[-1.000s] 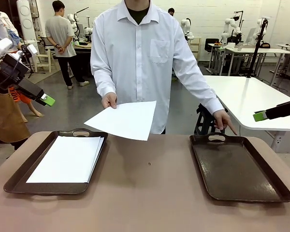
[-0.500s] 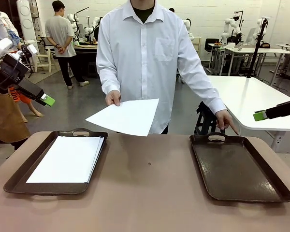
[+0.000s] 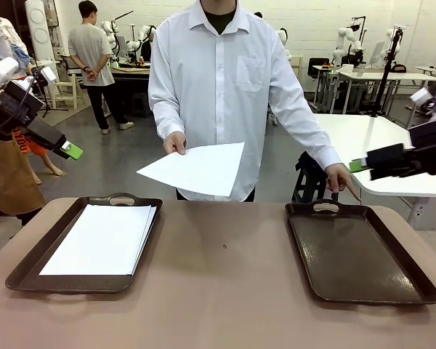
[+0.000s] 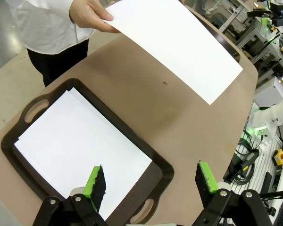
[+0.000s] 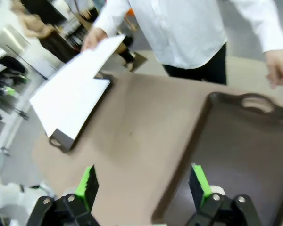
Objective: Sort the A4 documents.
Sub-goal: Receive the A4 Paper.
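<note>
1. Brown tabletop (image 3: 225, 291) spans the near ground of a robot lab, with white tables and other rigs far behind.
2. Nearest, at about eight o'clock on the table, a dark brown handled tray (image 3: 29, 265) carries a stack of A4 documents (image 3: 102, 238), lying flat with the edges slightly fanned.
3. At about four o'clock sits a second brown tray (image 3: 363, 254), with nothing in it.
4. Left gripper (image 4: 151, 181) hangs above the loaded tray's near end, its green-padded jaws spread wide and holding nothing.
5. Right gripper (image 5: 141, 181) is up over the bare tray's near corner, its jaws spread just as wide, nothing between them; that view is motion-blurred.
6. Farther off, at twelve o'clock, a person in a white shirt holds one loose sheet (image 3: 196, 169) in the air by a corner with one hand (image 3: 176, 142), above the far table edge between the trays.
7. The person's other hand (image 3: 341, 179) points down at the far handle of the bare tray.
8. Risk, as I judge it: the sheet is limp and held at one corner, so a pinch on it could crease it, or the sheet could slip free if released early.
9. No brand, label or print is readable on the trays or sheets; the sheets look blank.
</note>
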